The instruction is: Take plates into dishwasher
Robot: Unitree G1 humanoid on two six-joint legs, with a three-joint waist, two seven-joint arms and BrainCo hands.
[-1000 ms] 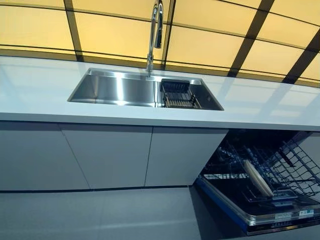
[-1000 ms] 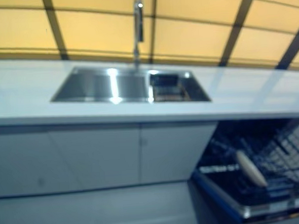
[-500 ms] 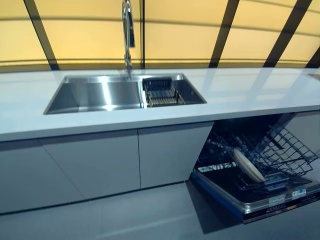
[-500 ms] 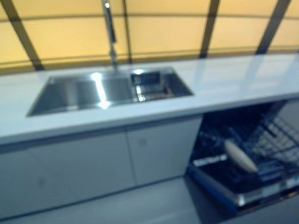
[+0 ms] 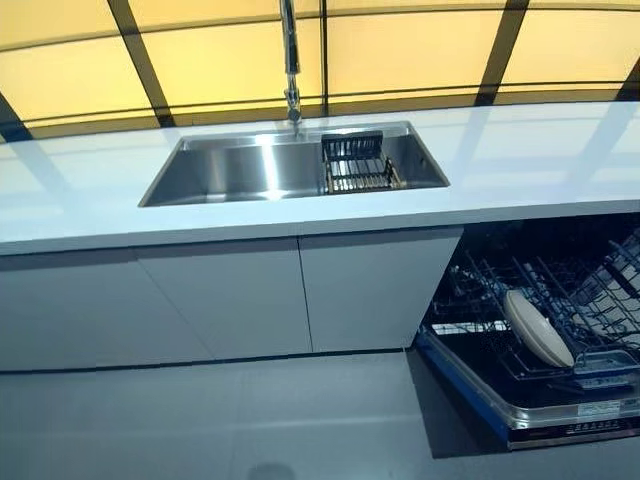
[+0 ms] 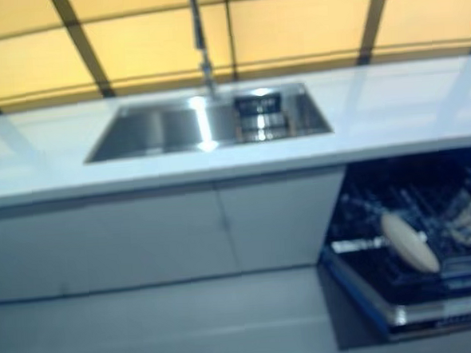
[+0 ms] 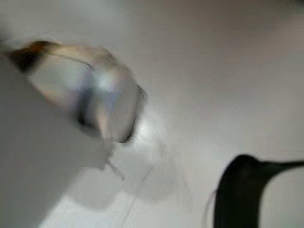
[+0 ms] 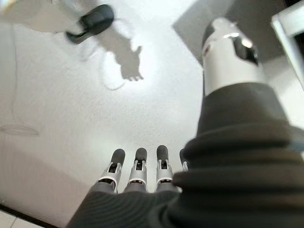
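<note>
A cream plate [image 5: 538, 327] stands on edge, leaning, in the lower rack [image 5: 600, 290] of the open dishwasher at the lower right of the head views. Neither hand shows in the head views. In the right wrist view my right hand [image 8: 137, 175] hangs over the pale floor with its fingers straight, its thumb [image 8: 228, 47] apart, and nothing in it. The left wrist view gives only a blurred silver part of my left hand [image 7: 95, 99] over the floor, and no plate shows there.
The dishwasher door [image 5: 560, 415] lies folded down over the grey floor. A steel sink [image 5: 250, 170] with a dark drainer basket [image 5: 357, 165] and a tall faucet [image 5: 290, 60] sits in the white countertop [image 5: 80, 200]. Grey cabinet doors [image 5: 230, 300] run below it.
The whole picture has swung between frames, so the camera has moved. The plate stays in the same place in the rack.
</note>
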